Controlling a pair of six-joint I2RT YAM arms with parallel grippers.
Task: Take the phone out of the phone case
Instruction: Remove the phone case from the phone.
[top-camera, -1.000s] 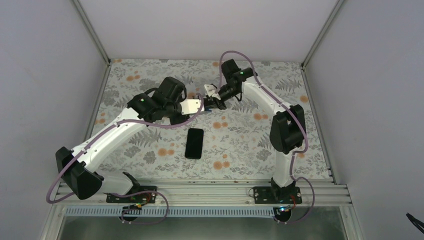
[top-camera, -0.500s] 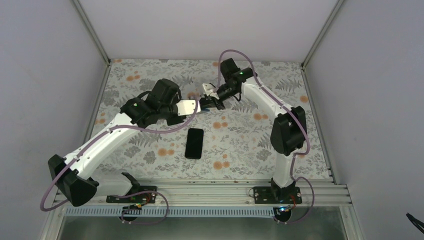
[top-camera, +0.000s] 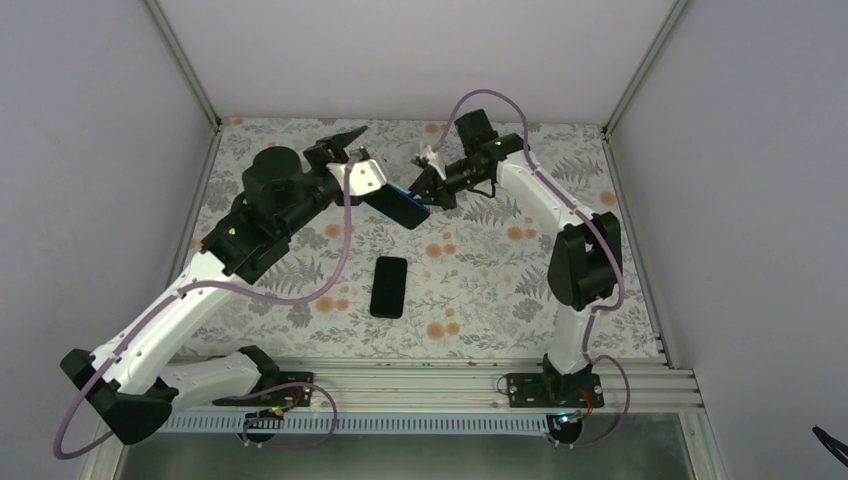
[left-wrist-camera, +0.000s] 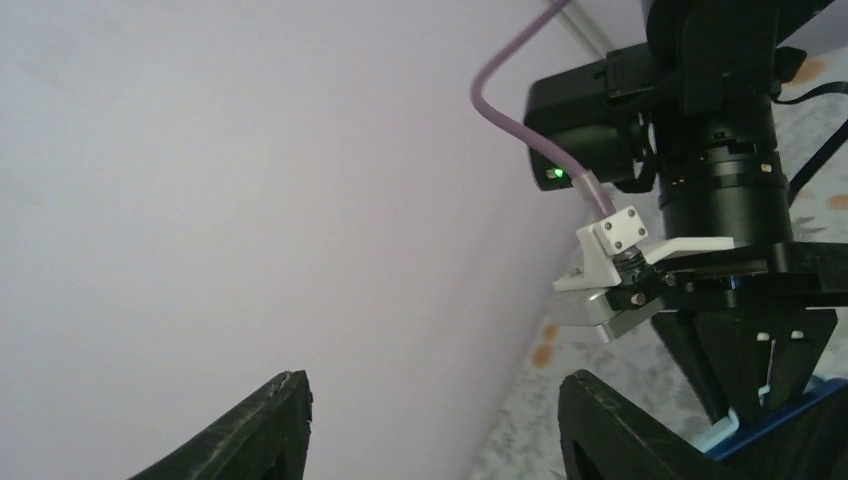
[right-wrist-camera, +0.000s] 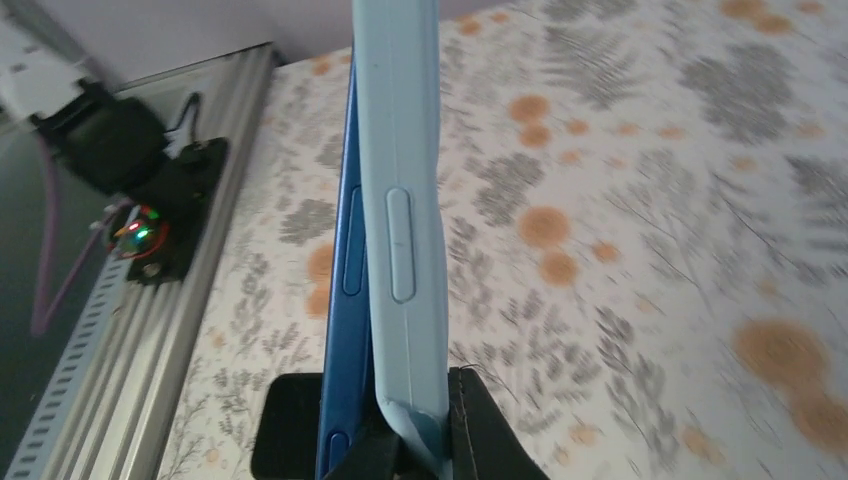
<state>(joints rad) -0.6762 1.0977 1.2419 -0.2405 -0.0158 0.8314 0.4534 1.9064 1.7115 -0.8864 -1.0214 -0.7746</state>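
Note:
My right gripper (top-camera: 424, 190) (right-wrist-camera: 420, 440) is shut on the lower end of the light blue phone case (right-wrist-camera: 400, 200) and holds it tilted in the air above the back of the table. The dark blue phone (right-wrist-camera: 345, 250) (top-camera: 403, 209) stands beside the case, its edge peeled away from the case's side. Back and to the left of them, my left gripper (top-camera: 338, 142) (left-wrist-camera: 440, 430) is raised and open, with nothing between its fingers. In the left wrist view the right wrist and a corner of the blue case (left-wrist-camera: 790, 420) show at the right.
A black phone (top-camera: 388, 286) lies flat on the flowered table (top-camera: 480, 290) between the two arm bases. Grey walls close the left, back and right sides. An aluminium rail (top-camera: 400, 380) runs along the near edge.
My left gripper opened, let go of the phone and case, and swung up. The right gripper lifted and tilted the case slightly.

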